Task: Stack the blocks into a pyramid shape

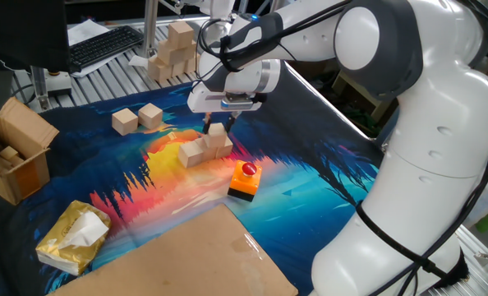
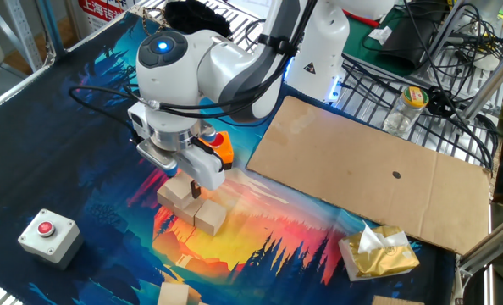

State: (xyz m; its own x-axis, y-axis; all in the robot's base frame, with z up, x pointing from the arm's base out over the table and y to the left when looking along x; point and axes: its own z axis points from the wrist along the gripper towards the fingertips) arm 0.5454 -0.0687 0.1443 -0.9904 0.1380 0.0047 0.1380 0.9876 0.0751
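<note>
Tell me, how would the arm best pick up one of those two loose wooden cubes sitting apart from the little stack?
Probably from straight above, fingers closing on two opposite flat sides. The right-hand loose block sits flat on the mat, top face clear. Its neighbour stands close beside it, so pinching the faces that do not face that neighbour looks safest. The gripper is busy at the stack now.

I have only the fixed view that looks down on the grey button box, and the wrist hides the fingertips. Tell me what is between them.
Observer: A third block sits between the gripper fingers, just over the two base blocks. I cannot tell whether it is gripped.
Operator: Count the spare blocks nearby.
Observer: Two: a loose block and its neighbour, close together on the mat.
Operator: Report what lies beyond them.
Observer: An open cardboard box at the mat's edge.
</note>
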